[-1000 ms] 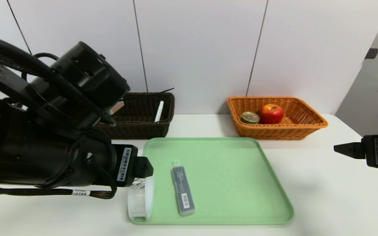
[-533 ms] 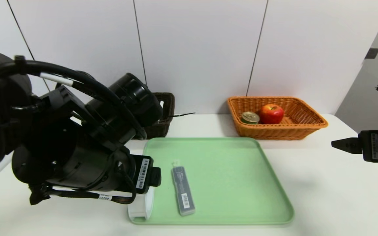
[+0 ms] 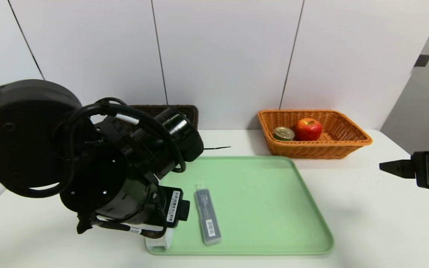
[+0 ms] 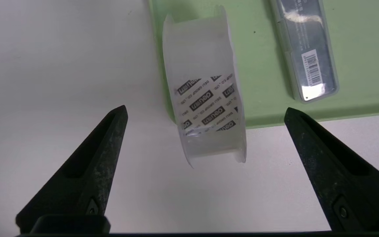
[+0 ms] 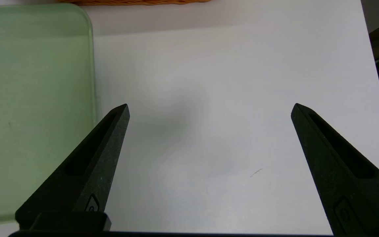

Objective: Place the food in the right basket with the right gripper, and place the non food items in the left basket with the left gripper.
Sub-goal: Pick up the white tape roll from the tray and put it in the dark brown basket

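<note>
Plastics, wicker and matt black fingers

My fingers [image 4: 100, 158] were matt black plastic, slightly grainy; the tape roll [image 4: 206, 102] was translucent, glossy film, the grey case [image 4: 308, 56] clear shiny plastic, the tray [image 3: 259, 193] smooth matt green, the orange basket [image 3: 348, 141] rough woven wicker, the tin [image 3: 283, 133] gold metal-lidded, the apple [image 3: 307, 128] glossy.

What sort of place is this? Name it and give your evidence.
Probably a robot test bench, not a home: a bare white table against plain white wall panels, with a green tray and two wicker baskets laid out for sorting.
</note>
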`<state>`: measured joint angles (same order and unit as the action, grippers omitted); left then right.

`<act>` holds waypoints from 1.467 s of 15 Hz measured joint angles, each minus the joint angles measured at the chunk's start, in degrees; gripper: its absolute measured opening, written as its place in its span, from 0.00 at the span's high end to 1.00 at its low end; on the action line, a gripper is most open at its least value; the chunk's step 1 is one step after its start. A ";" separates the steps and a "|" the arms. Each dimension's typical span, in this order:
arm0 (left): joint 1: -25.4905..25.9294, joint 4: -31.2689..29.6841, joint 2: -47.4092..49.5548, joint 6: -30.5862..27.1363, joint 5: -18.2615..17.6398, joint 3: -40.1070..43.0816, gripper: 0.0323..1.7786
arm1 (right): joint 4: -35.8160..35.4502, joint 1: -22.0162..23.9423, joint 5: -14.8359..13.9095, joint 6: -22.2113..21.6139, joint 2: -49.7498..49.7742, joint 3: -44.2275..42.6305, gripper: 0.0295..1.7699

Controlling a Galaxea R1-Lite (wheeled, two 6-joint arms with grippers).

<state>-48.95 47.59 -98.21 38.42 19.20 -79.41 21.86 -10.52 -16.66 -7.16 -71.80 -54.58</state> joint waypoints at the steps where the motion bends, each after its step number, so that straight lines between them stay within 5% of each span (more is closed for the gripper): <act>1: 0.02 -0.66 -0.52 0.44 0.00 0.06 0.05 | -0.01 -0.02 -0.01 0.07 0.30 0.30 0.04; 15: 1.51 -6.69 -5.57 1.54 -0.51 2.90 0.05 | 0.07 -0.61 -0.12 0.30 0.69 1.11 0.04; 18: 1.93 -7.16 -5.90 1.51 -0.38 3.84 0.33 | 0.00 -0.66 -0.06 0.33 0.63 1.72 0.04; 22: 2.29 -7.33 -6.10 1.40 -0.46 4.05 0.59 | -0.01 -0.69 -0.01 0.33 0.48 2.60 0.04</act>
<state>-46.65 40.27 -104.30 39.83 18.74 -75.36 21.85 -11.22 -16.68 -6.83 -71.33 -51.98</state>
